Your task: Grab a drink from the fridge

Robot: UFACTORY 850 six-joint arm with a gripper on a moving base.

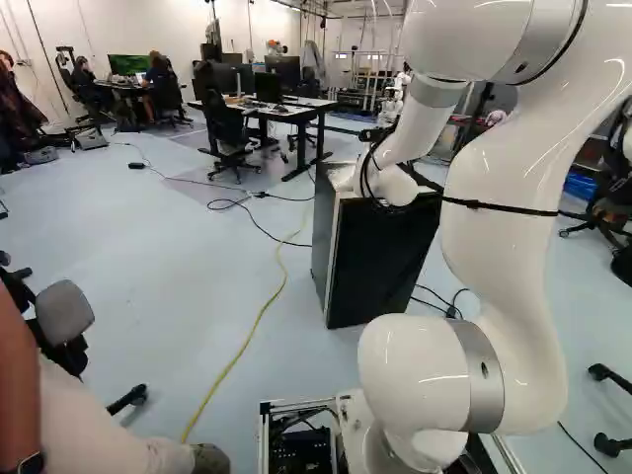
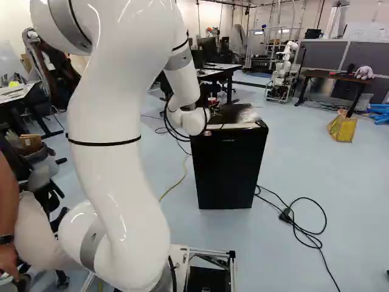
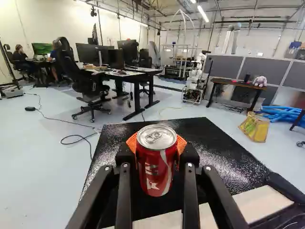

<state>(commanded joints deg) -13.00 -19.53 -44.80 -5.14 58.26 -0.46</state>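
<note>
The gripper (image 2: 214, 111) is mostly hidden behind the arm's wrist at the top of the black fridge (image 2: 228, 164). A red drink can (image 2: 213, 101) shows just past it. In the wrist view the gripper (image 3: 156, 155) is shut on the can (image 3: 155, 164), with orange pads (image 3: 181, 144) at both sides of it. The can stands upright, silver lid up, over the fridge's dark top (image 3: 205, 138). Whether its base touches that top I cannot tell. The fridge door looks closed in the right base view.
Light glints on the fridge top. Black cables (image 2: 298, 222) run on the floor beside the fridge, a yellow cable (image 1: 259, 318) on its other side. Desks (image 1: 286, 111) and chairs stand beyond, with another robot (image 2: 282, 70). A person's arm (image 1: 15, 385) is close at the left.
</note>
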